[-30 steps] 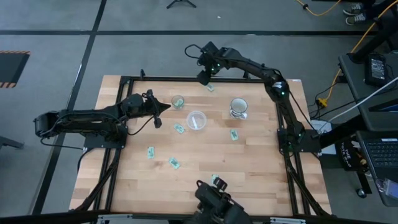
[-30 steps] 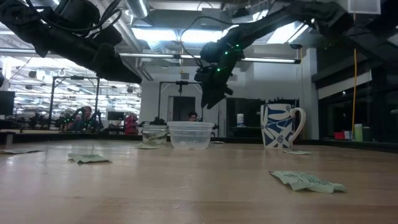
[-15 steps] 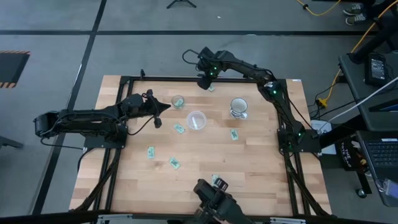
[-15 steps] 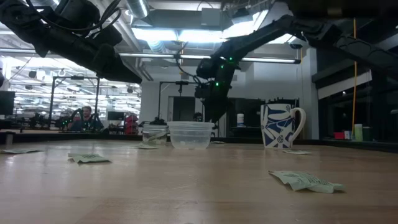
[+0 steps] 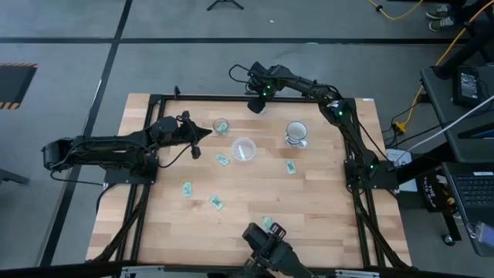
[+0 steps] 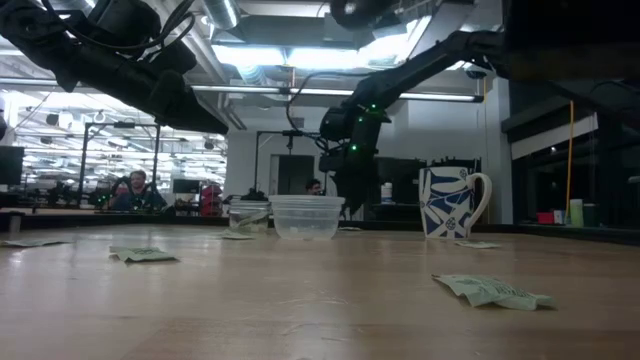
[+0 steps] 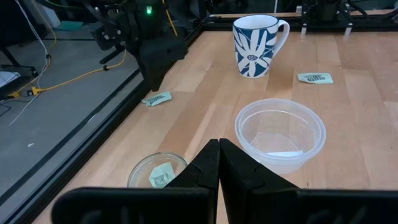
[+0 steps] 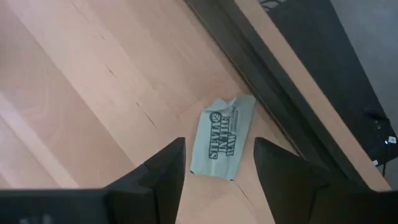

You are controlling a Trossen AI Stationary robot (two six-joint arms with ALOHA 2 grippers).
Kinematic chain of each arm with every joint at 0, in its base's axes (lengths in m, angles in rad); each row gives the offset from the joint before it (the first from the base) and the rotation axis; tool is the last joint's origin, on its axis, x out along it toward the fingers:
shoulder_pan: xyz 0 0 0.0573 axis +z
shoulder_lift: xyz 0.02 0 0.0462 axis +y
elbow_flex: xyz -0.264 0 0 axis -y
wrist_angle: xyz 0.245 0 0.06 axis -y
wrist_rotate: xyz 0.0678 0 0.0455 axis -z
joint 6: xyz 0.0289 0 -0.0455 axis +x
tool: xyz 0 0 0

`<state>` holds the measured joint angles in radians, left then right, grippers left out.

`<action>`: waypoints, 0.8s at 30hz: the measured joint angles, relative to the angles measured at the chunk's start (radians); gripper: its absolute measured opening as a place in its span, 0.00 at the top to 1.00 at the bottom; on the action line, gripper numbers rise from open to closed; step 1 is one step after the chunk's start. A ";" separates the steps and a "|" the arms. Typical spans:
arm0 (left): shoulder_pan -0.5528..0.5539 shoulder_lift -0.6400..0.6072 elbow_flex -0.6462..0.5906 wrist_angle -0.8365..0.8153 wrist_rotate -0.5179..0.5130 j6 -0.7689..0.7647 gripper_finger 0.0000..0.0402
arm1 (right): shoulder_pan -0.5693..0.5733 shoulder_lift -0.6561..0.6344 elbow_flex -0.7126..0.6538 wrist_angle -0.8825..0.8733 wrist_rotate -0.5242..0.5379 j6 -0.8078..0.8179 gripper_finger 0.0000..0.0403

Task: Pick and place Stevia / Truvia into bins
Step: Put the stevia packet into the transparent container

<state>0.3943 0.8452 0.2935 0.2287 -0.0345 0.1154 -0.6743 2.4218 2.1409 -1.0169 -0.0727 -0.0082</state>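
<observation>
Wood table (image 5: 324, 208), scattered Stevia sachets (image 5: 217, 202), sm clear cup (image 5: 221, 126), wider tub (image 5: 244, 149), blue/white mug (image 5: 296, 133)

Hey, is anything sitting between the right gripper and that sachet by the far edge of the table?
Nothing visible. The right gripper is open right over the sachet, a finger on either side, with only bare table between them.

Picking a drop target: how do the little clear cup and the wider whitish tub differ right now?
The little clear cup is narrower than the wider whitish tub but about as deep. The cup holds a green sachet; the tub holds only something pale and flat on its floor. The cup stands nearer the table's edge. Both are round, open-topped and upright.
</observation>
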 joint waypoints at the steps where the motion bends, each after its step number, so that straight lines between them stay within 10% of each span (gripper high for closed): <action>1: 0.000 0.000 0.000 0.000 0.000 0.000 0.99 | 0.000 0.000 -0.010 0.009 0.000 0.000 0.52; 24: 0.000 0.000 0.000 0.000 0.000 0.001 0.99 | 0.000 -0.005 -0.150 0.156 0.012 0.006 0.56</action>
<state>0.3946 0.8452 0.2935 0.2287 -0.0344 0.1162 -0.6739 2.4172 1.9907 -0.8612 -0.0603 -0.0026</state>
